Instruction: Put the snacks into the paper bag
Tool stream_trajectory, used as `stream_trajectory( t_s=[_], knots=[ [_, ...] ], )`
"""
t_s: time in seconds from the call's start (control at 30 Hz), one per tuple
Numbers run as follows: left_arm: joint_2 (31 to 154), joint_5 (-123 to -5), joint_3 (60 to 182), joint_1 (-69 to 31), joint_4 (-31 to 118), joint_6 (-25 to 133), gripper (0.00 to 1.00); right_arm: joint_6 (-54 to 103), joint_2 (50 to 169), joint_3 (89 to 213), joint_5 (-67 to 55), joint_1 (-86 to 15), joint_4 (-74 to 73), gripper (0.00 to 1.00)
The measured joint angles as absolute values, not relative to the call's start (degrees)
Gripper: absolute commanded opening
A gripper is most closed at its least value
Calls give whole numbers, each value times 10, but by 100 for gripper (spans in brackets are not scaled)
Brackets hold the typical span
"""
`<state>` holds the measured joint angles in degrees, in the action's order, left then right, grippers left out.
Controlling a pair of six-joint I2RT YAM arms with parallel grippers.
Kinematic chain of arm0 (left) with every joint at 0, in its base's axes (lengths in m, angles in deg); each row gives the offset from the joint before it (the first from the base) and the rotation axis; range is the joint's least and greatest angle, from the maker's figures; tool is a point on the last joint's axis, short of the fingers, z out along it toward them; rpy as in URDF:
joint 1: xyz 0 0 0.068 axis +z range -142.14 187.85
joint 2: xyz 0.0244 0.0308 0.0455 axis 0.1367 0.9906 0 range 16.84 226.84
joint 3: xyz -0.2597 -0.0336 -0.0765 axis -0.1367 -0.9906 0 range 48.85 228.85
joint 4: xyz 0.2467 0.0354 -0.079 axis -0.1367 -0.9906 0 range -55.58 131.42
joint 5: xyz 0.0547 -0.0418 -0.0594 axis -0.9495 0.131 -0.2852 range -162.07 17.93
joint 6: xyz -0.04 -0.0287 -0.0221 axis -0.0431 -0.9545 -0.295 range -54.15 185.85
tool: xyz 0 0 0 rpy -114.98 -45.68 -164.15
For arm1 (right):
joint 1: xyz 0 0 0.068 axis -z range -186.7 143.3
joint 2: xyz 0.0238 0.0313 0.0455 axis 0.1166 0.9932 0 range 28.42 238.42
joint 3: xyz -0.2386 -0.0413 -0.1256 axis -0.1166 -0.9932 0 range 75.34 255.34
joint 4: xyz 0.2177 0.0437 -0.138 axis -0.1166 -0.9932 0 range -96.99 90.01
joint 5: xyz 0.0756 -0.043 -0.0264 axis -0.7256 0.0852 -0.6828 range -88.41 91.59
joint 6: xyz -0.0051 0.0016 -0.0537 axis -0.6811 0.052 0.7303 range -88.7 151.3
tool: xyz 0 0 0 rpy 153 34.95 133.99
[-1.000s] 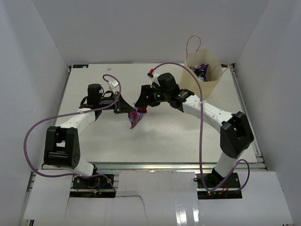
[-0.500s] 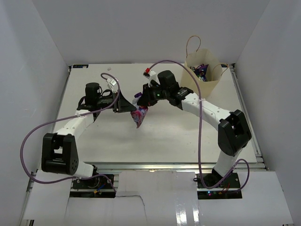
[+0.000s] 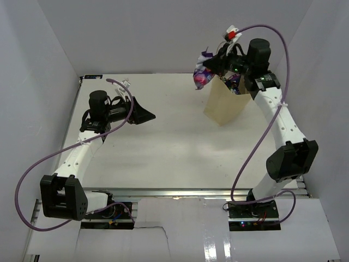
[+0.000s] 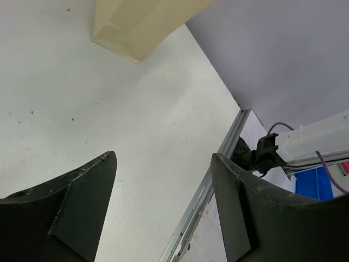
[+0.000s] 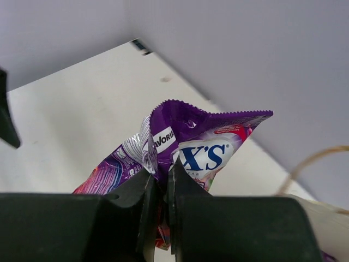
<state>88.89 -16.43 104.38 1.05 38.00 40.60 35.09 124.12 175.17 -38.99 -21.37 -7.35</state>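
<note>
Glossy plastic packet (image 5: pixel 211 154); matt paper bag (image 3: pixel 222 103).

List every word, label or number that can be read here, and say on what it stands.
"X'S": large letters on the purple snack packet.
"AVORIA", its start hidden in a fold: white tag on the same packet.
Red banner above "X'S": too small to read.
No other text.

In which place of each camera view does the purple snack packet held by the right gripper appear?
Top external: purple packet upper centre-right, in the right gripper, left of the top of the paper bag.
Left wrist: not in it.
Right wrist: centre, pinched in the same gripper.
Shared landmark: the paper bag, at the top left in the left wrist view.
</note>
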Motion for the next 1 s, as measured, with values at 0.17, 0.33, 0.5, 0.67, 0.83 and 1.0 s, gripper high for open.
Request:
stream_trajectory(
  t_s=[0.17, 0.33, 0.5, 0.67, 0.83, 1.0],
  knots=[
    [881, -212, 1027, 12, 365, 415, 86, 387, 1186, 1773, -264, -173, -76, 8],
    [881, -246, 1027, 14, 351, 423, 86, 422, 1174, 1775, -134, -153, -66, 8],
    [881, -270, 1027, 14, 343, 425, 87, 470, 1180, 1735, -41, -147, -51, 8],
    [880, -303, 1027, 17, 328, 431, 97, 503, 1189, 1692, -3, -147, -42, 81],
    [867, -349, 1034, 20, 303, 436, 98, 523, 1190, 1690, -38, -147, -47, 90],
    [848, -391, 1053, 25, 297, 431, 98, 457, 1166, 1690, -90, -140, -121, 90]
  ],
)
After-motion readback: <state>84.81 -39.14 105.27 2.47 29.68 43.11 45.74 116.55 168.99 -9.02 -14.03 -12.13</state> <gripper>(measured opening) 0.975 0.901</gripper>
